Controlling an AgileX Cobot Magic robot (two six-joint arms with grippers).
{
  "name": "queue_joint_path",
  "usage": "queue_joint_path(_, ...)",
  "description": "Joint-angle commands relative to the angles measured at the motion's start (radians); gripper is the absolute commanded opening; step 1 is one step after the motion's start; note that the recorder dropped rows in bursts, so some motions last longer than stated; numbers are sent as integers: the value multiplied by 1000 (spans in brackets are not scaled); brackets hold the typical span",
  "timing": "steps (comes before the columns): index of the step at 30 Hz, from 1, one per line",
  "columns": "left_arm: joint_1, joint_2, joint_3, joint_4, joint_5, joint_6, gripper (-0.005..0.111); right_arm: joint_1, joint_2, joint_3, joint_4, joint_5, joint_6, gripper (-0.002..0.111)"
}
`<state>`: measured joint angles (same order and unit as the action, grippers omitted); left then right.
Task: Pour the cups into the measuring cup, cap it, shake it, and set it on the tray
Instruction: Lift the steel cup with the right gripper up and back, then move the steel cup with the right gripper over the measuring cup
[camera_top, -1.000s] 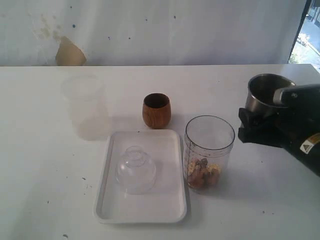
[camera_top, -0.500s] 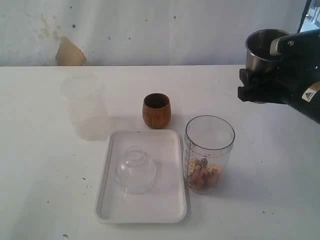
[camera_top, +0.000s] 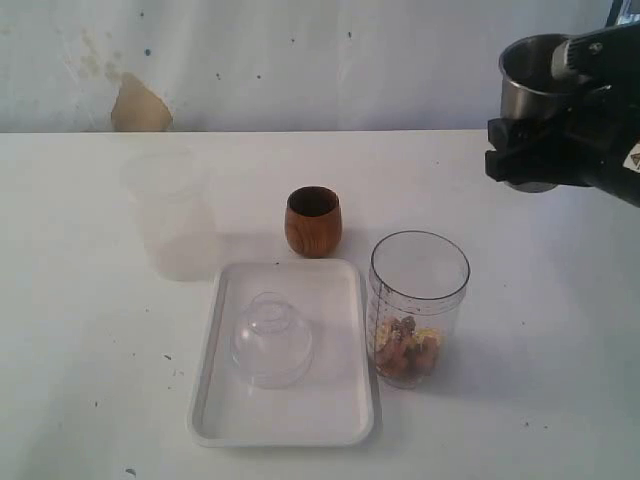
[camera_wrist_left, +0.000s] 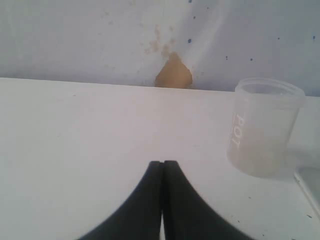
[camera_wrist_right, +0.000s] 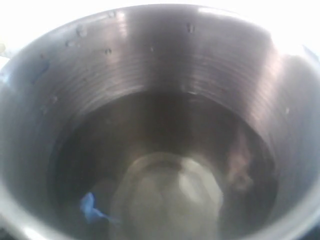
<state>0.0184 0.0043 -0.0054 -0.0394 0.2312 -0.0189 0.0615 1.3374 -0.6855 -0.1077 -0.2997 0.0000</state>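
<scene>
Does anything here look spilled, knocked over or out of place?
Nothing is spilled or tipped. The brown wooden cup, the tall clear measuring cup and the frosted plastic cup stand upright, and the clear dome lid sits on the white tray. The only blemish is a brown patch on the wall, where paint seems chipped.

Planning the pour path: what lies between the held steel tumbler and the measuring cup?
Only bare table, seen in the exterior view. The steel tumbler in the right gripper hangs apart from the measuring cup; nothing stands between.
</scene>
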Motion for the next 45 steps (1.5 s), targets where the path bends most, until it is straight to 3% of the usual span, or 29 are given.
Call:
queue_joint_path(1,-1,-4,5,2,2,0,0,1,-33,-8,-237,-56,96,0)
queue_joint_path(6,-1,-4,5,2,2,0,0,-12,-38,-8,-361,-84,294,0)
queue_joint_path(25,-1,-4,5,2,2,0,0,-17,21,-8,-387,-173,367,0)
queue_joint_path(37,-1,-4,5,2,2,0,0,-141,29,9,-550,-219,402,0)
queue_joint_path(45,-1,-4,5,2,2,0,0,-144,55,90,-585,-355,456,0)
